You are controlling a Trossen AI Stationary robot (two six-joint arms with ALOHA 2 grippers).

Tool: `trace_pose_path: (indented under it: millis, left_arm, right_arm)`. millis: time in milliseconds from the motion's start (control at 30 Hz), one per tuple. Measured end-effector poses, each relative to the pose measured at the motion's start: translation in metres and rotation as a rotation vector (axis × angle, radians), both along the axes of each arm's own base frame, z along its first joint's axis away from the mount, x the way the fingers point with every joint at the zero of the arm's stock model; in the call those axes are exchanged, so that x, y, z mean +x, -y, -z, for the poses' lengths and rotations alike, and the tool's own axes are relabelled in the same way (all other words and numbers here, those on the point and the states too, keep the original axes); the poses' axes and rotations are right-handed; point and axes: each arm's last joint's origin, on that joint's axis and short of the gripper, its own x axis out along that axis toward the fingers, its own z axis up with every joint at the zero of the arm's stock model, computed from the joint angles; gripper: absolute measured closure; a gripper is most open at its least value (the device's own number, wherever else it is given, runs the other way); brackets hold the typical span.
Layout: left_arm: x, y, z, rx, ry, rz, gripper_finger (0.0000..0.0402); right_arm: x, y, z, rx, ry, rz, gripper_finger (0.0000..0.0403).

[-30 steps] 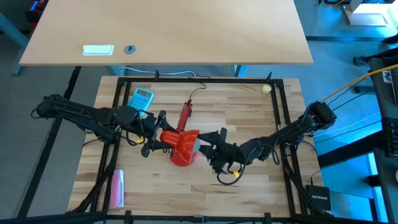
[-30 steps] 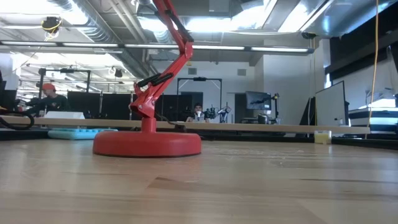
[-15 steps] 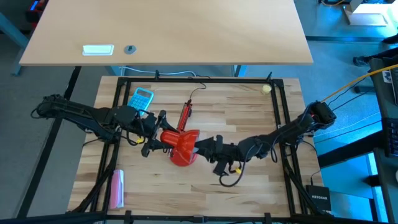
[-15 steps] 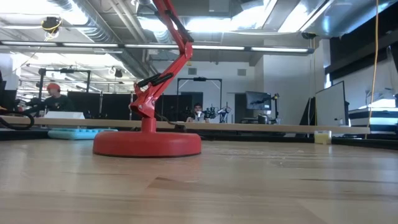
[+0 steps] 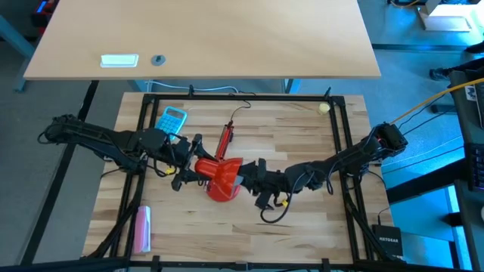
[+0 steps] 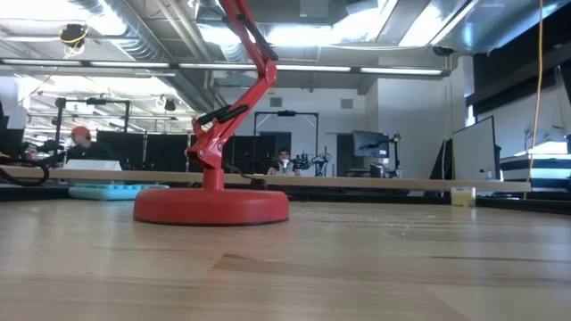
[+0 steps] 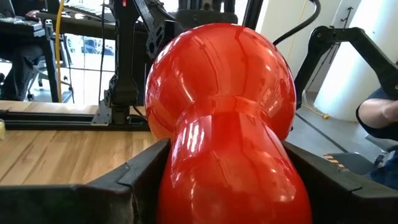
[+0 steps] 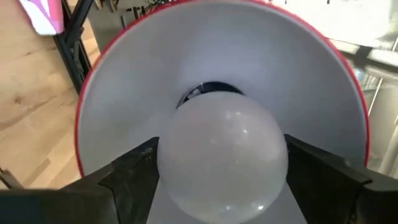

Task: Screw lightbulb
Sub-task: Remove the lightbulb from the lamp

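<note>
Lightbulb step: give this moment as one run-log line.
left gripper: shut on lamp shade | right gripper: shut on lightbulb, inside shade at socket | seating: cannot tell

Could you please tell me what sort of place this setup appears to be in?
Most likely a robotics lab or open workshop: exposed ceiling ducts run above long benches with monitors, a person sits at one, and a black frame rings the wooden table.
</note>
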Motion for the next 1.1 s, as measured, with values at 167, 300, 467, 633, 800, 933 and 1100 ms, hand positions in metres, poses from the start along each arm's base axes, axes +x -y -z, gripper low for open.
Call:
trace_pose_path:
  millis: [167,300,467,633,800,933,1100]
  left_arm:
    - [0.0000,0.0000,0.0001,-0.002,-0.001,0.000,0.0149]
    - [0.0000,0.0000,0.0002,-0.003,-0.002,0.000,0.0149]
    - [-0.0001,0.0000,0.0003,-0.002,-0.002,0.000,0.0149]
    - [-0.0002,0.0000,0.0004,0.002,-0.002,0.001,0.0149]
    - [-0.0003,0.0004,0.0004,0.016,0.002,0.010,0.0149]
    - [-0.0002,0.0005,0.0002,0.029,0.008,0.014,0.0149]
    - [0.0000,0.0006,0.0003,0.035,0.010,0.016,0.0149]
  right_arm:
    - [-0.0002,-0.0001,0.0002,0.092,0.007,0.003,0.0135]
    - [-0.0003,-0.0003,0.0004,0.134,0.011,0.007,0.0168]
    - [-0.0003,-0.0005,0.0007,0.204,0.015,0.000,0.0162]
    - [-0.0003,-0.0003,0.0009,0.405,0.036,-0.011,0.0165]
    - [-0.0002,0.0001,0.0015,0.708,0.066,-0.028,0.0169]
    - [-0.0001,-0.0003,0.0051,0.952,0.058,-0.040,0.0169]
    - [-0.0001,-0.0004,0.0095,1.022,0.025,-0.025,0.0184]
